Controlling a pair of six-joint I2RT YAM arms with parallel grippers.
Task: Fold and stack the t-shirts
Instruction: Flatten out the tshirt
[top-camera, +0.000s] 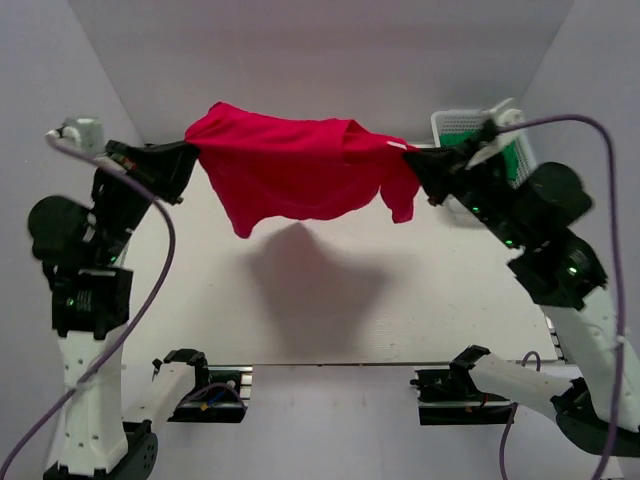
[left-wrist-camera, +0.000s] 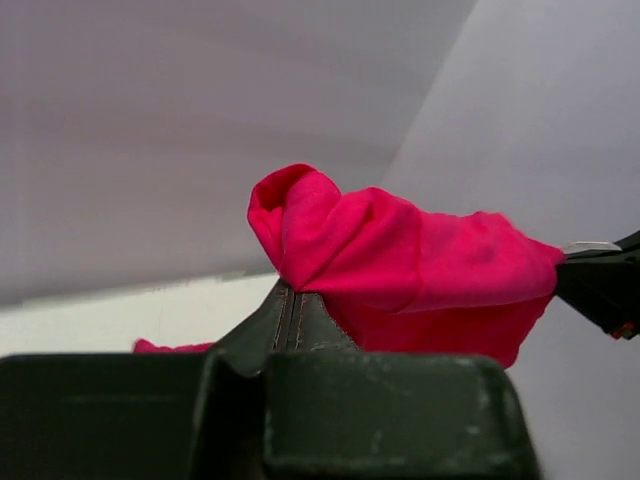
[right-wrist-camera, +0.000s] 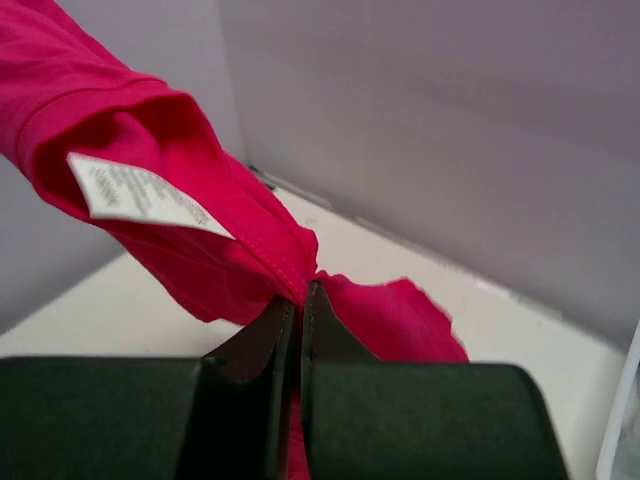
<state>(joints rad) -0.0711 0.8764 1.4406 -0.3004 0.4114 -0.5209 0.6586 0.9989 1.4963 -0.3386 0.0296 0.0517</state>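
Observation:
A bright red t-shirt (top-camera: 290, 165) hangs in the air above the table, stretched between my two grippers. My left gripper (top-camera: 192, 152) is shut on its left end; the left wrist view shows the cloth (left-wrist-camera: 400, 260) bunched at the closed jaws (left-wrist-camera: 290, 292). My right gripper (top-camera: 412, 160) is shut on its right end; the right wrist view shows the hem (right-wrist-camera: 230, 220) pinched at the jaws (right-wrist-camera: 300, 295) and a white label (right-wrist-camera: 140, 190). The shirt sags in the middle and casts a shadow on the table.
A white lattice basket (top-camera: 465, 125) with something green in it stands at the back right, behind my right arm. The white table (top-camera: 320, 300) lies below the shirt. Grey walls close in at the back and both sides.

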